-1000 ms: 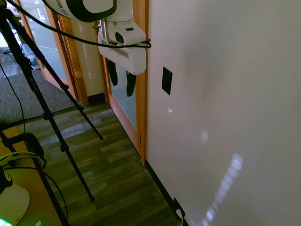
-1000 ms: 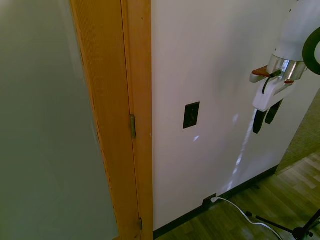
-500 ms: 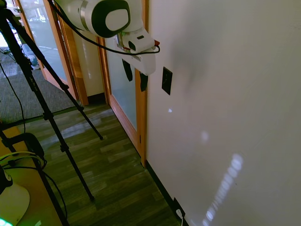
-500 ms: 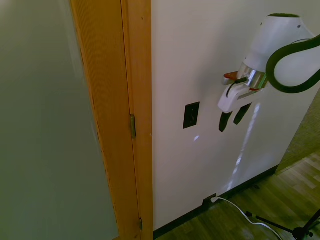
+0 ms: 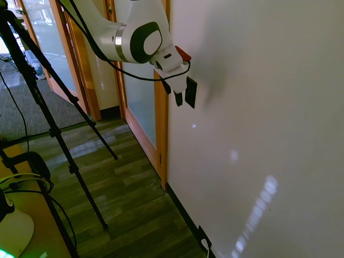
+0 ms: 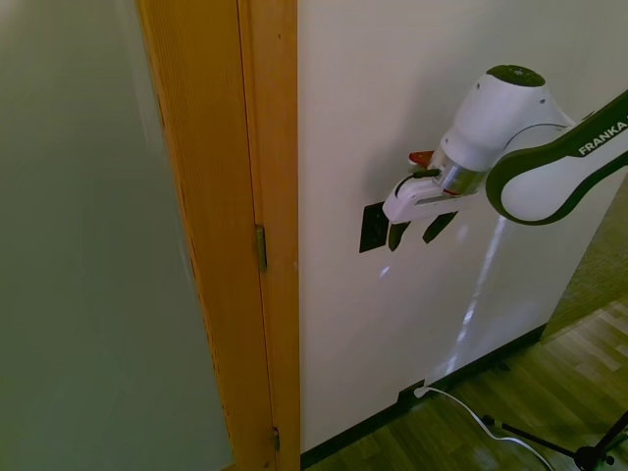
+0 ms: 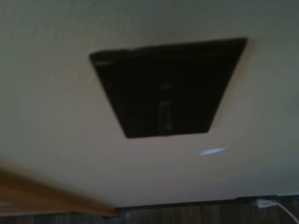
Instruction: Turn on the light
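The light switch [image 5: 191, 92] is a small black upright plate on the white wall, just right of the wooden door frame. No lamp is in view. My gripper [image 5: 172, 92] is tilted toward the wall, open and holding nothing. Its fingertips [image 5: 178, 99] are close in front of the plate; I cannot tell whether they touch it. From the other side the gripper [image 6: 417, 232] hangs just right of the switch [image 6: 373, 228], with one fingertip overlapping the plate's edge. The wrist view shows the switch [image 7: 168, 88] blurred, large and near.
A wooden door frame [image 5: 160, 123] [image 6: 270, 235] with a frosted glass door borders the wall beside the switch. Low on the wall near the baseboard sits a black outlet plate [image 5: 203, 237] [image 6: 407, 395] with a white plug. Wood flooring [image 5: 129, 188] lies below.
The arm has swung in toward the wall. The gripper went from hanging straight down, away from the switch, to tilted with its fingertips right by the plate.
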